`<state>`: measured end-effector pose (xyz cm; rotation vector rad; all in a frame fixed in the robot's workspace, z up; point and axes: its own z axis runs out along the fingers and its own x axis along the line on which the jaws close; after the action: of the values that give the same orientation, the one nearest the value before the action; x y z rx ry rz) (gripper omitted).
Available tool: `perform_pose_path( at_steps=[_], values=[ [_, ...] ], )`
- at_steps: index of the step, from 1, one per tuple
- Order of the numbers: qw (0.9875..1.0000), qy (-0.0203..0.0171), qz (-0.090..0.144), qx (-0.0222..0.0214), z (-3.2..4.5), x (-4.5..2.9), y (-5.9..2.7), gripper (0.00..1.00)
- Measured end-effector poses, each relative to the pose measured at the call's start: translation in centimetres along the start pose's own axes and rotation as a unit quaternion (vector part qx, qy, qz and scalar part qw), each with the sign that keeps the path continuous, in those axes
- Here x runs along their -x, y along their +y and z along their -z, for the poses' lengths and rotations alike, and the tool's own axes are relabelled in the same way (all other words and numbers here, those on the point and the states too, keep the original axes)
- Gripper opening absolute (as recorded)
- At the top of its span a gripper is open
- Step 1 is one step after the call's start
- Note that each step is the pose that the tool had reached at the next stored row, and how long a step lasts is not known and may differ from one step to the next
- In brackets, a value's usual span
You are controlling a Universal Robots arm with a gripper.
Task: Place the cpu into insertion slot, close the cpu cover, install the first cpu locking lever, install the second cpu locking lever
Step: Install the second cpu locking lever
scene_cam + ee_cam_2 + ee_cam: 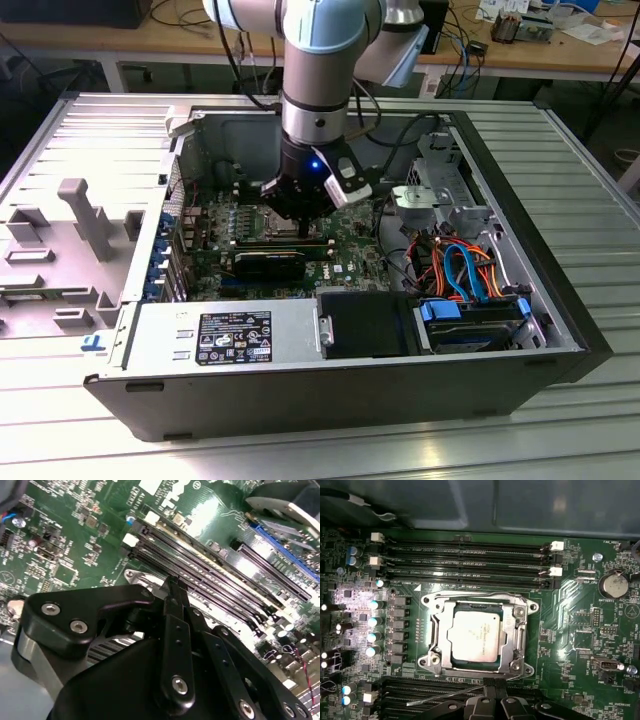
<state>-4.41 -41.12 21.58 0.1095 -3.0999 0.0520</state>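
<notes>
Here the jaws are together, tips low over the memory slots (470, 687) beside the slot (477, 635). The cpu (474, 636) sits in that slot, with the cover (516, 630) down around it. A thin lever (442, 696) lies near the gripper (490, 684).

cpu (476, 636): dull silver metal | cpu cover (437, 635): shiny metal | hand (170, 587): matt black
</notes>
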Motion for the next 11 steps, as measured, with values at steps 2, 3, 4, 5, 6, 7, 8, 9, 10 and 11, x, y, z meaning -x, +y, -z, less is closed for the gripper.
perform_pose_path(
  at_steps=[2, 3, 4, 5, 6, 7, 8, 9, 10, 11],
  values=[
    [1.0, -0.0001, 0.003, 0.0013, -0.05, -0.21, -0.49, 0.11],
    [1.0, -0.0003, 0.004, 0.0024, -0.09, -0.31, -0.6, 0.11],
    [1.0, -0.0005, 0.005, 0.0036, -0.12, -0.4, -0.64, 0.11],
    [1.0, -0.0005, 0.007, 0.0045, -0.13, -0.48, -0.64, 0.11],
    [0.9999, -0.0007, 0.008, 0.0074, -0.13, -0.57, -0.64, 0.11],
    [0.9999, -0.0012, 0.009, 0.01, -0.12, -0.59, -0.78, 0.11],
    [0.9999, -0.001, 0.009, 0.0099, -0.01, -0.52, -0.9, 0.11],
    [0.9999, -0.0005, 0.009, 0.01, 0.01, -0.33, -0.99, 0.11],
    [0.9999, 0.0001, 0.009, 0.01, 0.02, -0.08, -1.07, 0.11],
    [0.9999, 0.0012, 0.009, 0.01, 0.04, 0.29, -1.17, 0.11]
  ],
)
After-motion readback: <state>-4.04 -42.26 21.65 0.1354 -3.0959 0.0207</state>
